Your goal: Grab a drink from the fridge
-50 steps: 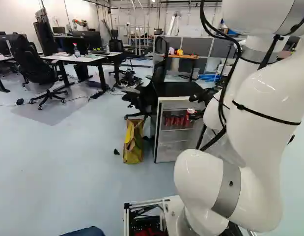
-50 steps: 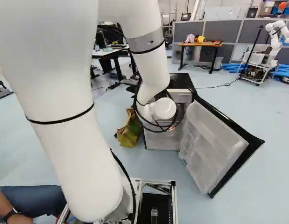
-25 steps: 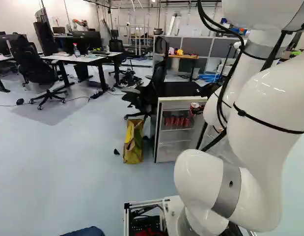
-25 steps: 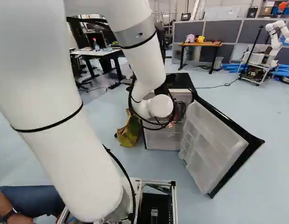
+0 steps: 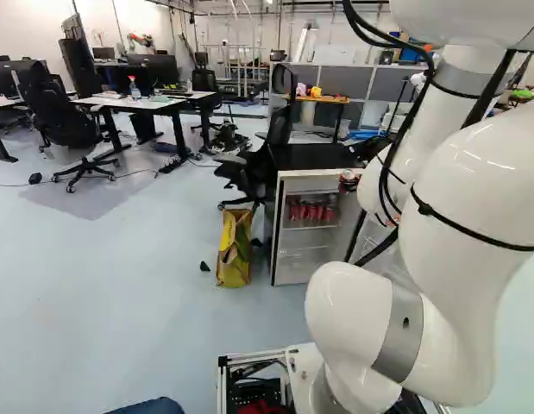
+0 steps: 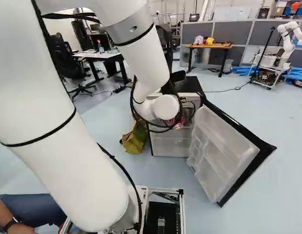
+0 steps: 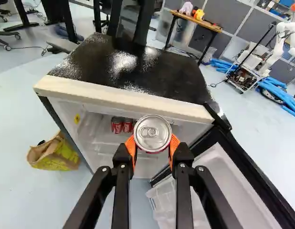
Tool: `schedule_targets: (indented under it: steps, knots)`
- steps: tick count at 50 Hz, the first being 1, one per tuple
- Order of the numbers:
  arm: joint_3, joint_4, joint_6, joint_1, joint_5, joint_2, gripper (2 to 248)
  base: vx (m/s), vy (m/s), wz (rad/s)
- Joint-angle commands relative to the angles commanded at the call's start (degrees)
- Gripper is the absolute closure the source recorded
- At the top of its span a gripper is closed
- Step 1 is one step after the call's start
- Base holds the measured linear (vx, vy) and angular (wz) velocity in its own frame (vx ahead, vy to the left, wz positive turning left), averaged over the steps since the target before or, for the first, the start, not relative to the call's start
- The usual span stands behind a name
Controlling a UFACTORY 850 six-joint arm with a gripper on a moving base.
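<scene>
While aloft, can [image 7: 153, 133] inside claw [image 5: 349, 179].

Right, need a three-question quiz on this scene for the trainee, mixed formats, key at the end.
1. True or false: red cans stand inside the fridge.
2. What is the gripper holding?
a) the yellow bag
b) a drink can
c) a bottle
3. Fill in: the fridge door stands ____.

Key: 1 true; 2 b; 3 open
</scene>
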Motion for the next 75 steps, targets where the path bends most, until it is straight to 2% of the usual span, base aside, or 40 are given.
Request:
schedule_targets:
  steps: [31,57,75]
  knots:
    - [-2.66,3.99,0.0,1.57,0.0,2.09,159,0.0,0.0,0.0]
    - [-5.59,7.28,0.0,3.82,0.0,2.96,159,0.0,0.0,0.0]
    - [-7.82,9.5,0.0,5.76,-0.49,0.73,159,0.0,0.0,0.0]
